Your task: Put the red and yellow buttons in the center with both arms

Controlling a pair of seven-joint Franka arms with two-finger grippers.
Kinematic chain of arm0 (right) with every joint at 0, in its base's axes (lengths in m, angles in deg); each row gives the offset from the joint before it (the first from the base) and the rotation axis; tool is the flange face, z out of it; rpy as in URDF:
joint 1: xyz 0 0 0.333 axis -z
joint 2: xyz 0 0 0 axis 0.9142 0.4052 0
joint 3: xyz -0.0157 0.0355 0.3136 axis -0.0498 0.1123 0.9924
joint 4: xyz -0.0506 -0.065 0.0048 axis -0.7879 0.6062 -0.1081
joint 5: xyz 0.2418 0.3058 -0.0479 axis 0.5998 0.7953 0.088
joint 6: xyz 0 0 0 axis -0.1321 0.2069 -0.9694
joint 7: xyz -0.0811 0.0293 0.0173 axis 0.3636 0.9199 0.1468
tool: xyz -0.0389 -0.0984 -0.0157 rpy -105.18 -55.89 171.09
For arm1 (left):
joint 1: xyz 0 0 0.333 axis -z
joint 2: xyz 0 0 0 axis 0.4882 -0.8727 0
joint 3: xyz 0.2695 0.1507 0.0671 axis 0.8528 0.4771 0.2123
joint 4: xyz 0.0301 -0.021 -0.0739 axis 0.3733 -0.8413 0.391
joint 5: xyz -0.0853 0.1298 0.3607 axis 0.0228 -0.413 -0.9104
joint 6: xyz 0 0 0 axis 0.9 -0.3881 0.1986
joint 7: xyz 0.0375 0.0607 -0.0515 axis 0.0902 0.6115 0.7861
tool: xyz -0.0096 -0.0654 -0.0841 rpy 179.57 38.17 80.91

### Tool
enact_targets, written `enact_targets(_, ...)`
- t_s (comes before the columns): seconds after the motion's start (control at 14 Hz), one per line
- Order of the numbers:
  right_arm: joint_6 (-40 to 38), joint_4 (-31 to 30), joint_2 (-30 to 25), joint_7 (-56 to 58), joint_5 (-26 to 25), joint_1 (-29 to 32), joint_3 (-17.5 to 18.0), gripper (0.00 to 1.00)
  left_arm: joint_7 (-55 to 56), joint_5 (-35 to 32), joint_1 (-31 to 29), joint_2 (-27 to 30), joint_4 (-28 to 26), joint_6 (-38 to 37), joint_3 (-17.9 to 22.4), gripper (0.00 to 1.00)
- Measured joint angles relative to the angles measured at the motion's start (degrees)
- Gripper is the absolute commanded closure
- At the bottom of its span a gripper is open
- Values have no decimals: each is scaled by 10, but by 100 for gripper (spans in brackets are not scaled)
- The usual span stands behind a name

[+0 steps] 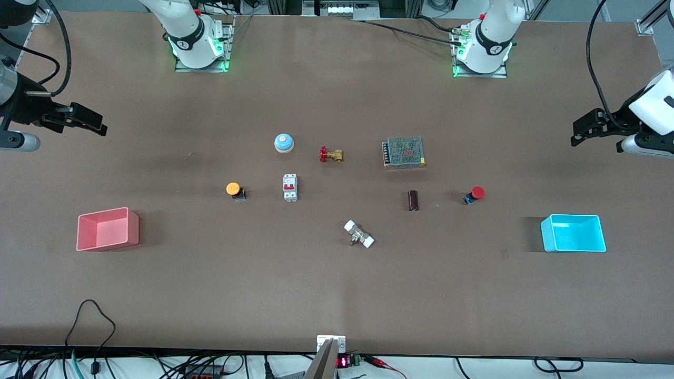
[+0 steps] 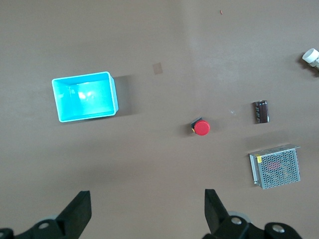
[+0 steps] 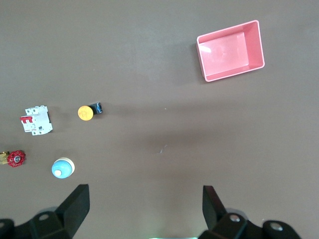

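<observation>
The yellow button [image 1: 234, 190] sits on the brown tabletop [image 1: 337, 273] toward the right arm's end, beside a white circuit breaker [image 1: 290, 187]. It also shows in the right wrist view [image 3: 86, 112]. The red button [image 1: 475, 194] lies toward the left arm's end, beside a dark cylinder [image 1: 413, 200], and shows in the left wrist view [image 2: 201, 128]. My right gripper [image 1: 100, 126] hangs open and empty over the table's edge at its own end [image 3: 144, 190]. My left gripper [image 1: 576, 137] hangs open and empty over the other end [image 2: 147, 195].
A pink tray [image 1: 107, 229] stands at the right arm's end and a cyan tray [image 1: 573, 233] at the left arm's end. In the middle lie a pale-blue dome [image 1: 284, 142], a brass valve [image 1: 330, 155], a mesh metal box [image 1: 404, 152] and a white-capped fitting [image 1: 359, 233].
</observation>
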Motion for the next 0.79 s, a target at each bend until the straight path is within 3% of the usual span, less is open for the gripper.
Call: enact_targets(0.79, 0, 0, 0, 0, -19, -3, 0, 0, 0, 0, 0, 0, 0, 0, -1, 0)
